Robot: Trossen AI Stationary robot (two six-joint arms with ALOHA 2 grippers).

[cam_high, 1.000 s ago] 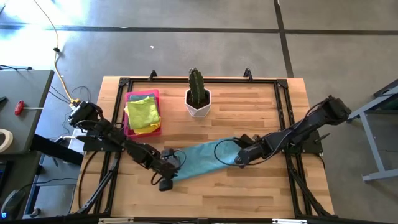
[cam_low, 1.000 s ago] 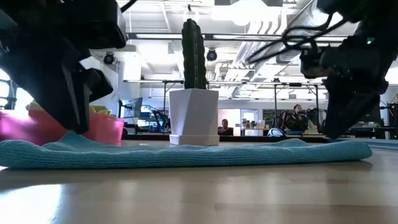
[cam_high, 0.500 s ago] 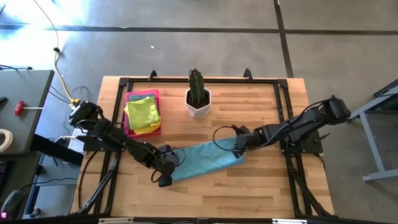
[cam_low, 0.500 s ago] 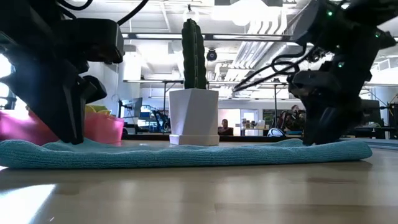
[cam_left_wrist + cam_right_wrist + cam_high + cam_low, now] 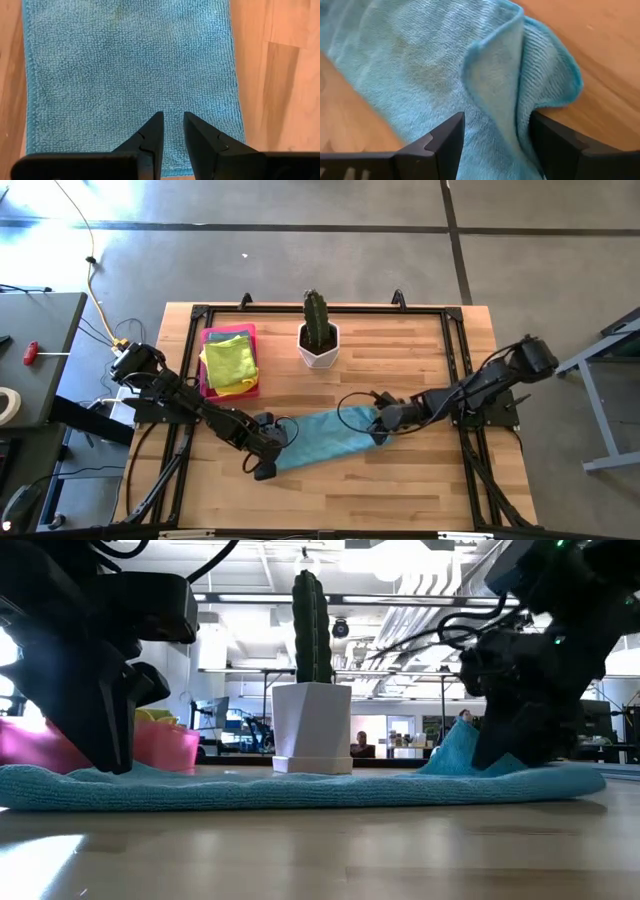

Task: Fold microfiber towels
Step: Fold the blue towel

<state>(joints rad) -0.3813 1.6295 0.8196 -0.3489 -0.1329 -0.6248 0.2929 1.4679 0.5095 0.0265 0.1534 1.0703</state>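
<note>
The right gripper point(image 5: 378, 432) is standing with its jaws spread wide over the near end of the light blue microfiber towel point(image 5: 325, 437), grasping nothing. In the right wrist view its two dark fingers point(image 5: 443, 145) are straddling a raised fold of the cloth, where the towel's corner is curling up and over on itself between them. From the low view that same corner is peaking up just beside this gripper, while the remainder of the towel is lying flat on the wooden table point(image 5: 400, 355).

The left gripper point(image 5: 266, 460) is sitting at the opposite end of the same towel, its fingers point(image 5: 150, 135) nearly together with only a narrow slot between them, tips pressing down on the cloth close to its edge; whether any fabric is pinched in that slot cannot be told. Ahead of it the towel is stretching out flat toward the right gripper.

Farther from both grippers, a white pot holding a cactus point(image 5: 317, 330) is standing upright beyond the towel. Beyond the left gripper, a pink tray point(image 5: 209, 339) is holding a stack of microfiber towels with a yellow-green one point(image 5: 230, 360) on top.
</note>
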